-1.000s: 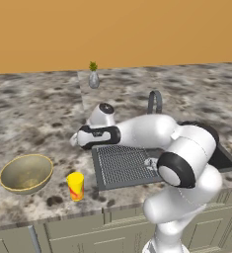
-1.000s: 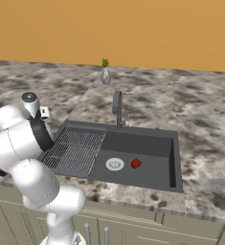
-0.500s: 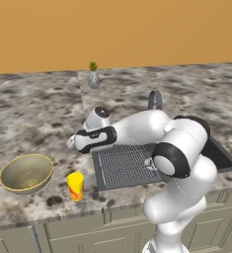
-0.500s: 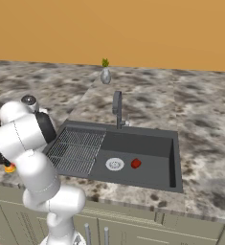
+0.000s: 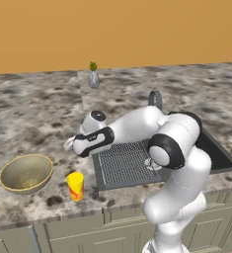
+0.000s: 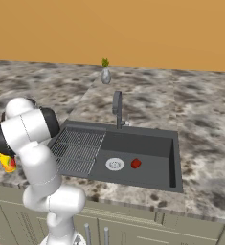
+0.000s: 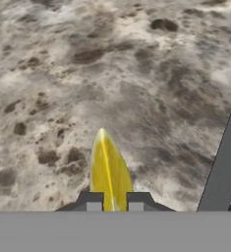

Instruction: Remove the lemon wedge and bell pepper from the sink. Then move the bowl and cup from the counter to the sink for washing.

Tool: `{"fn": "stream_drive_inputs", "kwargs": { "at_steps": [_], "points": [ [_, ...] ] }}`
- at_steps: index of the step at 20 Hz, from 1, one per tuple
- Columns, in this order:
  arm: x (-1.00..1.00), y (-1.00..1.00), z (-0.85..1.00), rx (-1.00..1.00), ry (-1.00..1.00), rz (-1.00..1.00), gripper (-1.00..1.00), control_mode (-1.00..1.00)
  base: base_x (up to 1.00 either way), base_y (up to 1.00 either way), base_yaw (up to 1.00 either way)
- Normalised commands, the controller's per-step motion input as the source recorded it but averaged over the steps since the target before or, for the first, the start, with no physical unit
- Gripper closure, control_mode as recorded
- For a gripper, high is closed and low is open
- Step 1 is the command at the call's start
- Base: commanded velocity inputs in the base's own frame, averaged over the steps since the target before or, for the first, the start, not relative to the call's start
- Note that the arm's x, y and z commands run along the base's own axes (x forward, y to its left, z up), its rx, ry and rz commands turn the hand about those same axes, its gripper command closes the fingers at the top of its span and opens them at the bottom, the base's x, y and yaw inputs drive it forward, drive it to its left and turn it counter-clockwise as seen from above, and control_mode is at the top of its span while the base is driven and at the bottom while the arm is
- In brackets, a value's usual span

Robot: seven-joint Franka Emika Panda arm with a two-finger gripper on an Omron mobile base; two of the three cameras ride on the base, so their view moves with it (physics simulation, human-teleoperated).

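Over the speckled stone counter (image 7: 136, 74) left of the dark grey sink (image 6: 147, 153), the tiny yellow lemon wedge (image 7: 108, 172) is pinched in the gripper (image 7: 114, 201), so release onto the counter is judged next.

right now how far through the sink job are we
Nothing is finished yet. In hand: the lemon wedge is out of the sink, gripped in the hand above the counter. Left: set it down, take the bell pepper from the basin, then move the bowl and cup in.
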Motion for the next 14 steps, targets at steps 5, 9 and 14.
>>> {"fn": "stream_drive_inputs", "kwargs": {
  "at_steps": [5, 9, 14],
  "points": [
    [0.11, 0.16, -0.15, 0.00, 0.00, 0.00, 1.00, -1.00, 0.00, 0.00, 0.00],
    [0.10, 0.16, -0.15, 0.00, 0.00, 0.00, 1.00, -1.00, 0.00, 0.00, 0.00],
    [0.09, 0.13, -0.12, 0.00, -0.01, 0.00, 1.00, -1.00, 0.00, 0.00, 0.00]
  ]
}}
